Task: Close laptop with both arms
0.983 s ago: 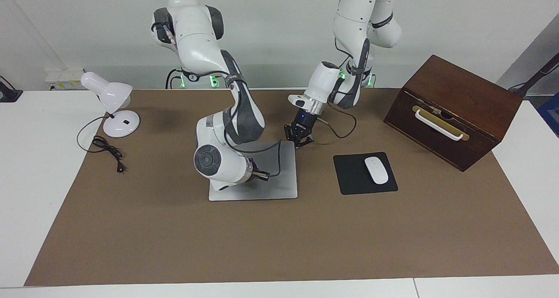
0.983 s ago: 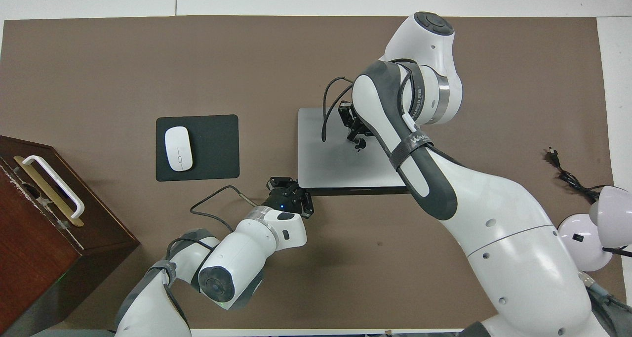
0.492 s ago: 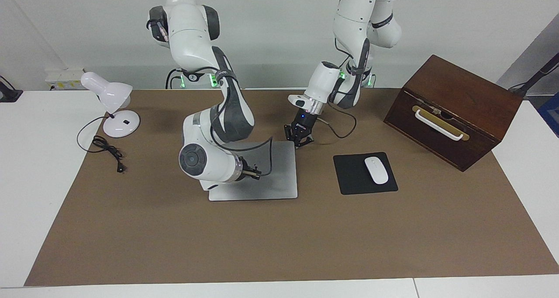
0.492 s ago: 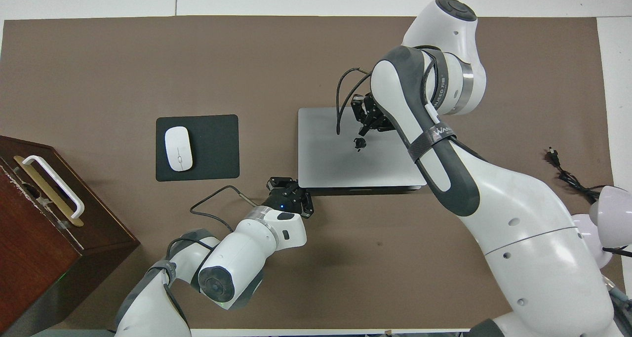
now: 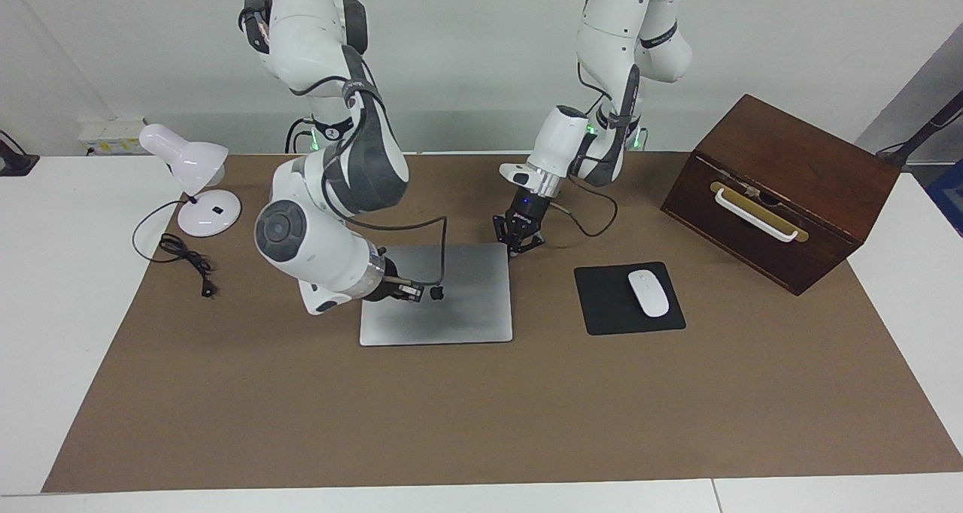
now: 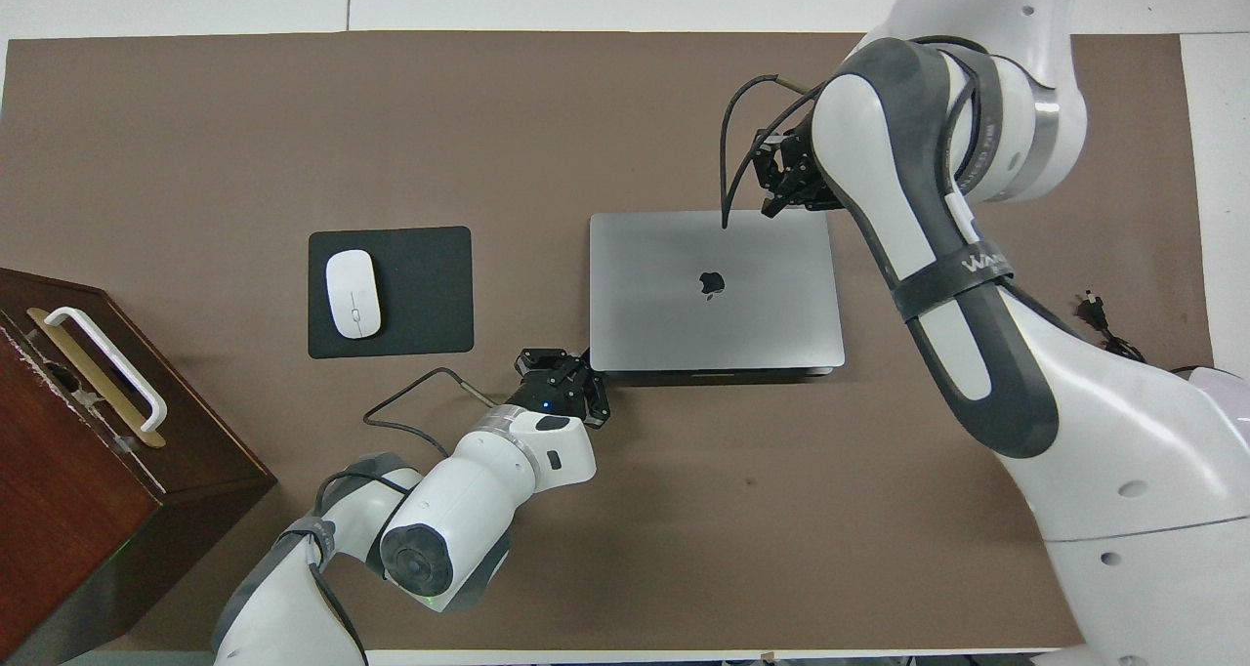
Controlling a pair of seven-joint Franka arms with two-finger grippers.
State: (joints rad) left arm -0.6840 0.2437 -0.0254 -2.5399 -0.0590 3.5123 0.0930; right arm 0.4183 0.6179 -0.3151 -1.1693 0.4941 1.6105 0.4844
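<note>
My view: flat matte silver laptop lid down, left gripper fingers pressed together at its corner, right gripper pressed together, raised over lid, partly hidden.

A white bench carries a wide brown mat that covers most of its top. A plain pale wall rises along the bench's 12 o'clock edge in the facing view. At 10 o'clock a white socket strip sits against the wall. At 3 o'clock a dark stand leans in, with something blue below it.
</note>
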